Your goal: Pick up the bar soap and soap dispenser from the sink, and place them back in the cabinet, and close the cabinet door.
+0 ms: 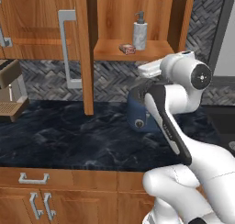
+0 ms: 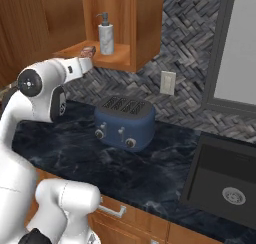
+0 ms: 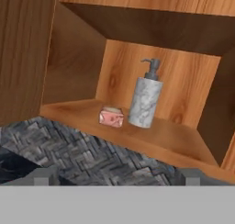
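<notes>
Bar soap (image 3: 111, 117) beyond open pincer (image 3: 117, 176)

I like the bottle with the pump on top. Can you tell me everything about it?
The soap bottle is a round, upright bottle that looks like white-grey marble, with a dark grey pump on top whose spout points sideways. It stands on the wooden shelf of the open cabinet, near the back wall. A small pink bar of soap lies right beside it, close enough that I cannot tell if they touch. Nothing is holding the bottle.
</notes>
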{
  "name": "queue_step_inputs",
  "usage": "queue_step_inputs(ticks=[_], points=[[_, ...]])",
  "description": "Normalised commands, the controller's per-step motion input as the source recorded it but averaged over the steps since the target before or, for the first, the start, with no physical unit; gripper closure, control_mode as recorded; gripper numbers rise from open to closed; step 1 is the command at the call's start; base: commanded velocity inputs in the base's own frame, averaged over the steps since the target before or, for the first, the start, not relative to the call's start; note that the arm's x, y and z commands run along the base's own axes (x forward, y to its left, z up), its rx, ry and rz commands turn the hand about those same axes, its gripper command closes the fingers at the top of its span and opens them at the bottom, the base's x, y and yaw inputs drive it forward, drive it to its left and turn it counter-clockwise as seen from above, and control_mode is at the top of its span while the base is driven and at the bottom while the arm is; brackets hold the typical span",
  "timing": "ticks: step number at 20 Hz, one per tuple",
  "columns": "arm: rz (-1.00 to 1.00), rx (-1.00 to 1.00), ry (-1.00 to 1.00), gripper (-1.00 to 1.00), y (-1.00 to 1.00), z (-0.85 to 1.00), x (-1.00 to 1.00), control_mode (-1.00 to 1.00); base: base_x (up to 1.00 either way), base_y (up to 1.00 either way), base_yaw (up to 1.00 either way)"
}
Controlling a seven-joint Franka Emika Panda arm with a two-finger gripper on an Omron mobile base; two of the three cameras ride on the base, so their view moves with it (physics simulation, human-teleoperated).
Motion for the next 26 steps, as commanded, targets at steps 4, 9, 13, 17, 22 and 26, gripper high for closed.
queue_step_inputs(ticks=[4,9,13,17,22,26], points=[[-0.05,0.00,-0.14,-1.00,0.00,0.11,-0.81,-1.00,0.00,0.00,0.00],[-0.06,0.00,-0.10,-1.00,0.00,0.21,-0.78,-1.00,0.00,0.00,0.00],[-0.08,0.00,-0.09,-1.00,0.00,0.28,-0.69,-1.00,0.00,0.00,0.00],[-0.04,0.00,-0.09,-1.00,0.04,0.21,-0.64,-1.00,0.00,0.00,0.00],[-0.01,0.00,-0.09,-1.00,0.10,0.12,-0.52,-1.00,0.00,0.00,0.00],[0.00,0.00,-0.07,-1.00,0.21,0.04,-0.32,-1.00,0.00,0.00,0.00]])
